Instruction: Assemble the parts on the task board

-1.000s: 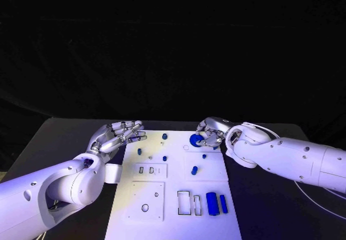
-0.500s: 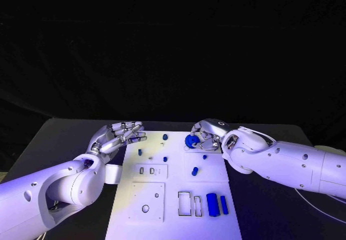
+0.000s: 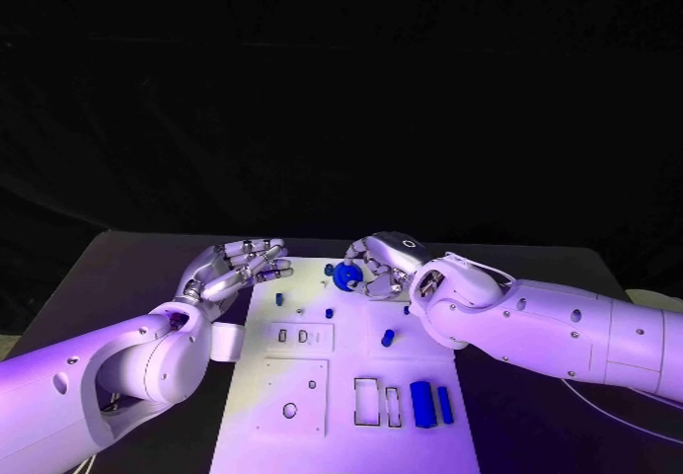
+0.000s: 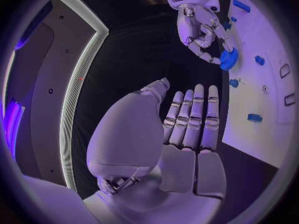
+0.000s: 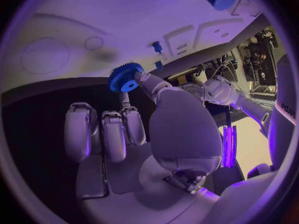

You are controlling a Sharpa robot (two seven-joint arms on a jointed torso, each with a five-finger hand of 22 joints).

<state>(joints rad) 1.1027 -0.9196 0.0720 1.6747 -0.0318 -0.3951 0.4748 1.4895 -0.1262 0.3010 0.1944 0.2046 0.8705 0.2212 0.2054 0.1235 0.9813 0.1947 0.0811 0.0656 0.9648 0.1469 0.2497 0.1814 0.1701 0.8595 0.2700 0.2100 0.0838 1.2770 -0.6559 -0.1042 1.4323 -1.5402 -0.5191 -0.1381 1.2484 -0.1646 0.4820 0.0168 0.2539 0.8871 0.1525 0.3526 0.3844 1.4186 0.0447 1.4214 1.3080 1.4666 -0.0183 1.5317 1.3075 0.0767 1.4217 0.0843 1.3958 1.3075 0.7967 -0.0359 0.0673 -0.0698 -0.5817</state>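
My right hand (image 3: 377,262) pinches a blue gear (image 3: 347,276) between thumb and fingertips above the far end of the white task board (image 3: 341,444). The right wrist view shows the gear (image 5: 126,77) held at the fingertips of that hand (image 5: 124,134), over the board's (image 5: 112,20) edge. My left hand (image 3: 235,272) hovers open at the board's far left edge, fingers straight and holding nothing. From the left wrist, the left hand (image 4: 187,129) lies flat, and beyond it the right hand (image 4: 202,32) holds the gear (image 4: 228,59).
Small blue pegs (image 3: 280,297) (image 3: 329,313) (image 3: 387,338) stand on the board's far half. Two blue blocks (image 3: 424,403) (image 3: 444,405) lie near the right edge beside rectangular slots (image 3: 377,403). A white part of my left wrist sits above the board's left edge.
My right hand has carried the blue gear leftward across the far end of the board, closer to the left hand. The left hand has barely moved.
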